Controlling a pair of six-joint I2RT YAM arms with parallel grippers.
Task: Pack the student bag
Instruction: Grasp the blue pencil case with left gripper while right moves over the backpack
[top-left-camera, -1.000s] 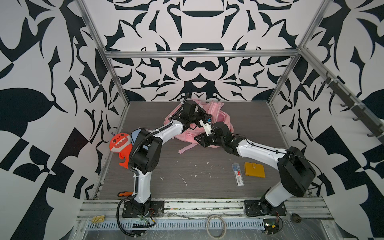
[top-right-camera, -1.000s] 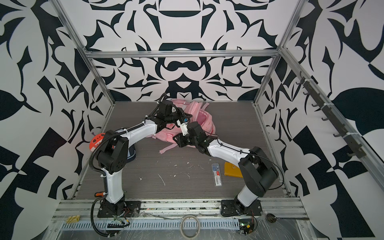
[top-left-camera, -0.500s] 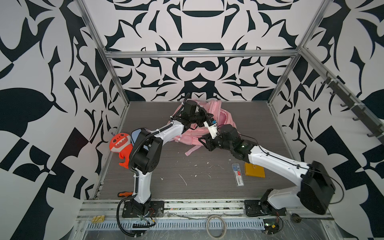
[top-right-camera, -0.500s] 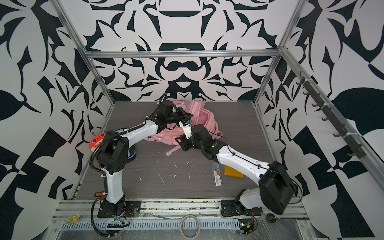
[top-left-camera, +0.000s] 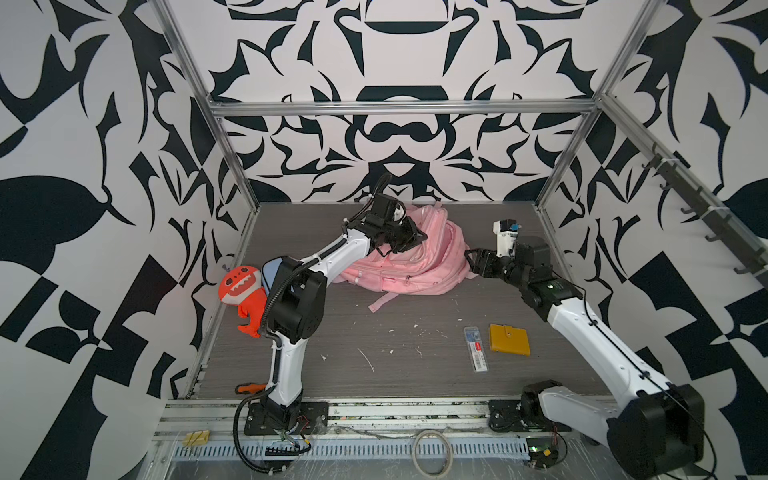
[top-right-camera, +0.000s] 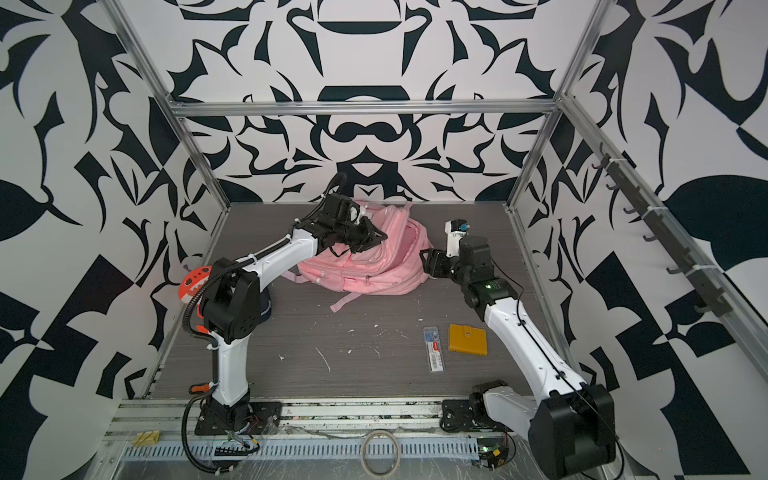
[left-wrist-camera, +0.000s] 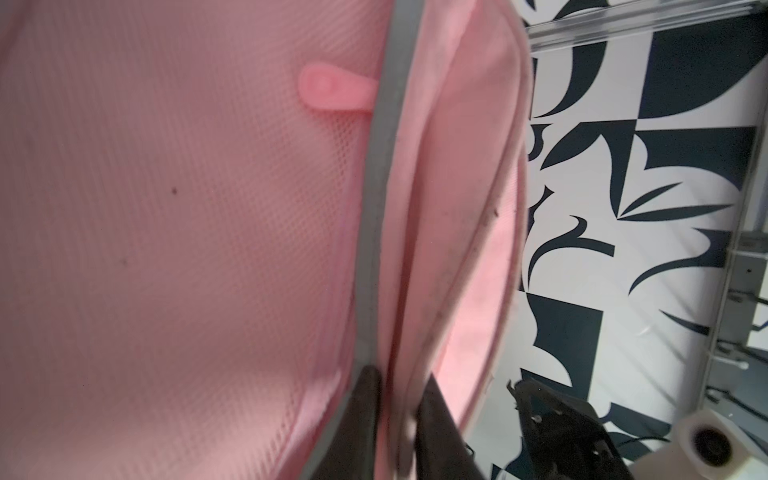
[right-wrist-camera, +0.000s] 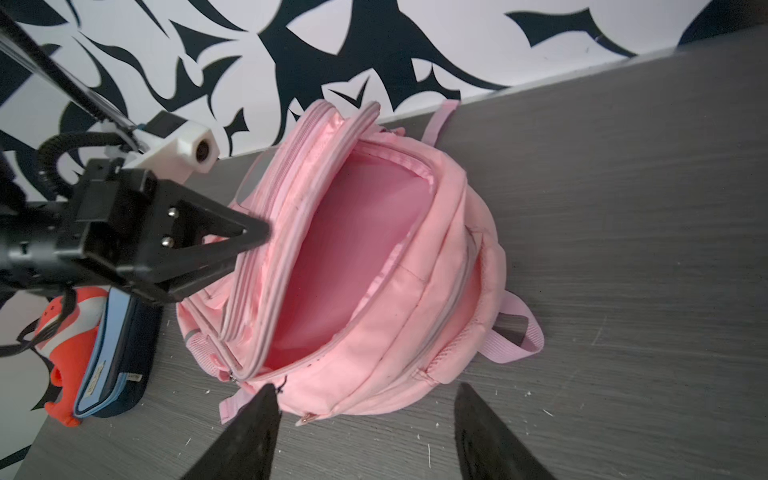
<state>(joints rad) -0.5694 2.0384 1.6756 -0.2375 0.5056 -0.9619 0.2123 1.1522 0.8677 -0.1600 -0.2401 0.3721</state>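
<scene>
Top views place the orange plush toy (top-left-camera: 239, 291) at the left edge of the desk (top-left-camera: 415, 374) and the student bag (top-left-camera: 419, 266) at the back middle. Left wrist view shows, close up, the left jaws nipped on the bag's grey-edged rim. Right wrist view reveals its main compartment gaping, the blue pencil case (right-wrist-camera: 112, 353) touching the toy, and the right jaws wide apart, empty, just beside the bag.

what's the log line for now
left gripper astride student bag rim | right gripper open, empty, beside bag | main pocket unzipped
</scene>
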